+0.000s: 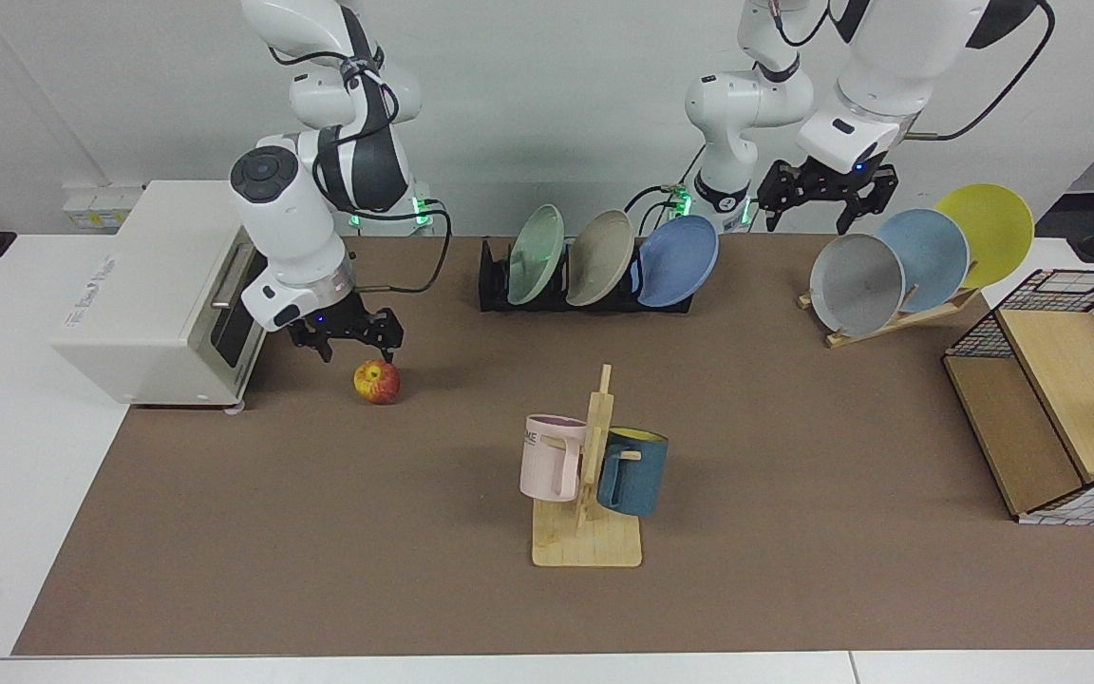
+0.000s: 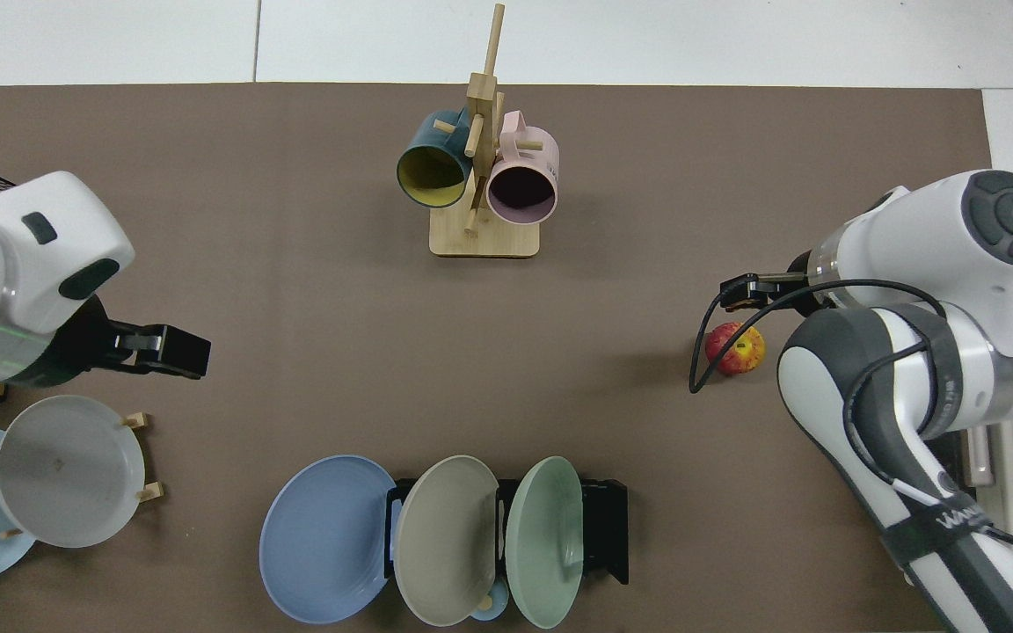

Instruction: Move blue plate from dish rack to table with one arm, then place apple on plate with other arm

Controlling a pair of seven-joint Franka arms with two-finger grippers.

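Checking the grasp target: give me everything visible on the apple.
The apple is small, round, red with yellow patches, and looks smooth and whole. It sits on the brown table near the toaster oven, stem end up in the top view. The open right gripper hovers just above it, apparently not touching.
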